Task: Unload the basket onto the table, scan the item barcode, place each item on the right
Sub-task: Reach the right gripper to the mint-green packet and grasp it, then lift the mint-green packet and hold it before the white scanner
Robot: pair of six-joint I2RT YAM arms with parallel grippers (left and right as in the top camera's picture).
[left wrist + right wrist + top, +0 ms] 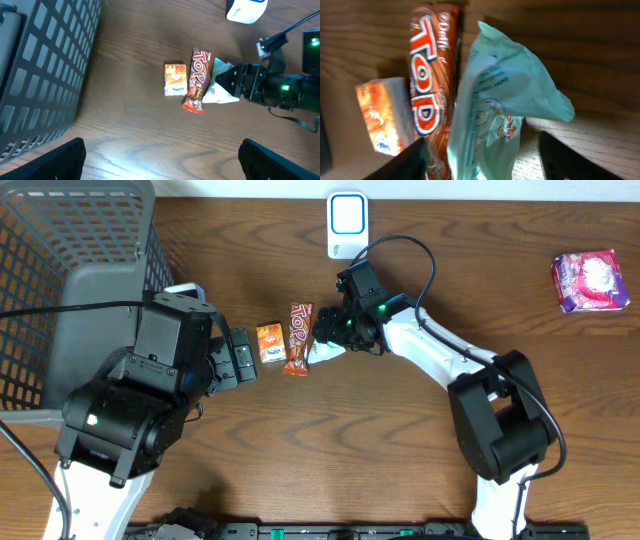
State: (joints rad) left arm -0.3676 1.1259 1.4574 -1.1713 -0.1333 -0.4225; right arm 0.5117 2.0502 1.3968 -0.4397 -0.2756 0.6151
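Barely started: our right pincer (482, 162) is spread around the packet (495, 95) beside the chocolate bar (299, 336), nothing scanned yet.

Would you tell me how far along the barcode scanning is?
Nothing looks done yet: no item is at the white scanner. In hand: the right gripper straddles the pale green packet, jaws not closed on it. Remaining: grip it, lift it and show its barcode to the scanner.

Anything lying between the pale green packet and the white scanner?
Nothing visible: bare table runs from the packet to the scanner. The TOP bar lies beside the packet, off that line.
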